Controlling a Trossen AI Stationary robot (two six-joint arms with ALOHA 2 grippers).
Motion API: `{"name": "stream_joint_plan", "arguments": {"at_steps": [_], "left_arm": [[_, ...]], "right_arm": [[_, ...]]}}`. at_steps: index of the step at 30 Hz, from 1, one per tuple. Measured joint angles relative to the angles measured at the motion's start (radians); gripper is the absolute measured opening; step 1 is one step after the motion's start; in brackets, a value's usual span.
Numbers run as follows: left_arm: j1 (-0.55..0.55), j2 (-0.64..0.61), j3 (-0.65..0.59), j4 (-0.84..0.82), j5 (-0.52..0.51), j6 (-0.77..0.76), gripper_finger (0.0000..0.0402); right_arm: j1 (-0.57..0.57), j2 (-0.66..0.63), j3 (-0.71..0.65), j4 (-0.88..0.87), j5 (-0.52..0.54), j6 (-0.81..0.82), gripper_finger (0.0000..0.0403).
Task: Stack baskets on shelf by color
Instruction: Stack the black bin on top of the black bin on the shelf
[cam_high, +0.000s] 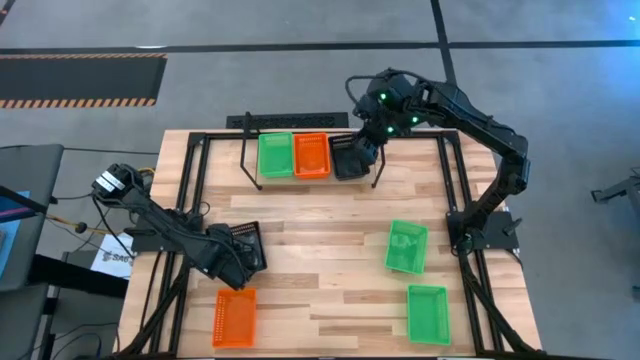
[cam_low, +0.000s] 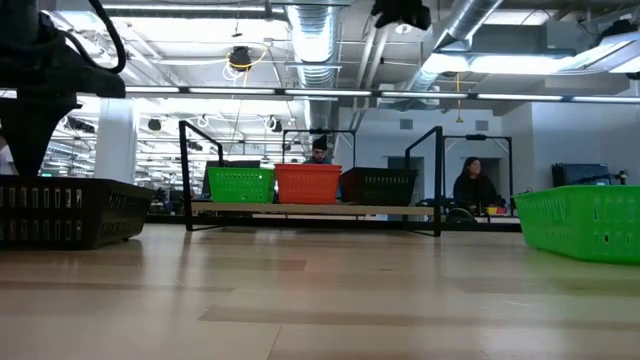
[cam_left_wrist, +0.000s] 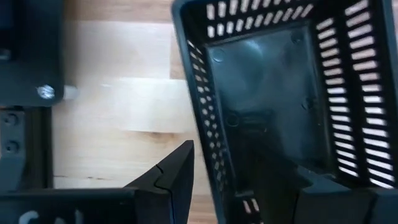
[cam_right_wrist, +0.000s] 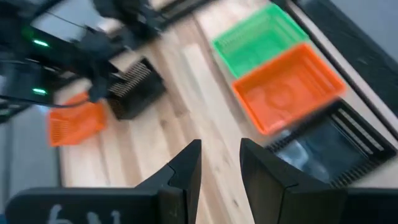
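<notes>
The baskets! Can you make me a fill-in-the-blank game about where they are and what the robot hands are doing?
1. On the shelf, the orange basket sits between the green basket and the ____ one.
2. The left hand grips the wall of a ____ basket.
3. Off the shelf, ____ green baskets lie on the table.
4. The right hand is open and holds ____.

Missing words: black; black; two; nothing

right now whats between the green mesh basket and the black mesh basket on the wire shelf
An orange mesh basket sits between the green basket and the black basket; the high view shows it.
</notes>
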Motion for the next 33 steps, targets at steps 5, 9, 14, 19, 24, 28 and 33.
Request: {"name": "stream_joint_plan", "arguments": {"at_steps": [5,9,14,19,24,28,33], "left_arm": [[0.000,0.000,0.000,-0.033,0.000,0.008,0.0132],[0.000,0.000,0.000,-0.033,0.000,0.026,0.0132],[0.000,0.000,0.000,-0.043,0.000,0.054,0.0132],[0.000,0.000,0.000,-0.074,0.022,0.113,0.0132],[0.000,0.000,0.000,-0.030,0.052,0.120,0.0132],[0.002,-0.001,0.000,-0.023,-0.001,0.114,0.0132],[0.013,-0.001,-0.026,0.000,-0.019,0.117,0.0132]], "right_arm": [[0.063,0.000,0.000,-0.051,0.149,0.043,0.0128],[0.123,0.000,0.000,-0.045,0.202,0.083,0.0128],[0.210,0.049,0.000,-0.015,0.261,0.107,0.0130],[0.260,0.152,0.000,-0.049,0.266,0.099,0.0128],[0.265,0.225,-0.001,-0.060,0.235,0.109,0.0127],[0.264,0.241,-0.001,-0.043,0.207,0.114,0.0127],[0.264,0.217,-0.001,-0.012,0.195,0.115,0.0127]]}}
